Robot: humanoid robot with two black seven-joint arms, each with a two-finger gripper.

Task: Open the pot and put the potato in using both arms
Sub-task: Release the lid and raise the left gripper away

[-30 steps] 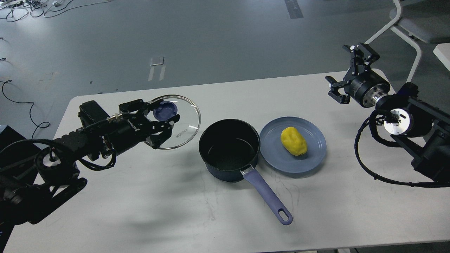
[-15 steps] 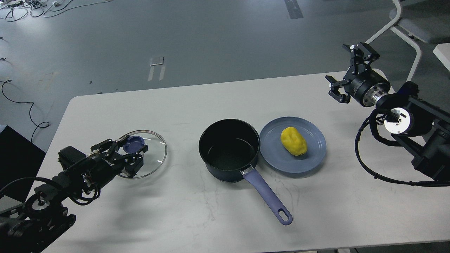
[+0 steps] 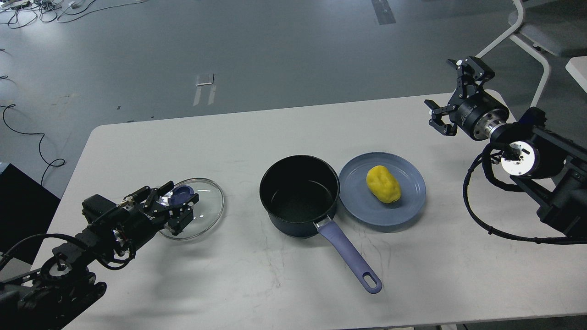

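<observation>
The dark pot stands open at the table's middle, its purple handle pointing to the front right. The yellow potato lies on a blue plate just right of the pot. The glass lid with its blue knob rests low at the table's left. My left gripper is opening at the knob. My right gripper is open and empty, raised above the table's far right corner, well apart from the potato.
The white table ends close behind my right gripper. A white chair frame stands beyond the right corner. Cables lie on the grey floor to the left.
My left gripper carried the lid from beside the pot down and to the left onto the table, then shifted it slightly right. The right arm has barely moved.
</observation>
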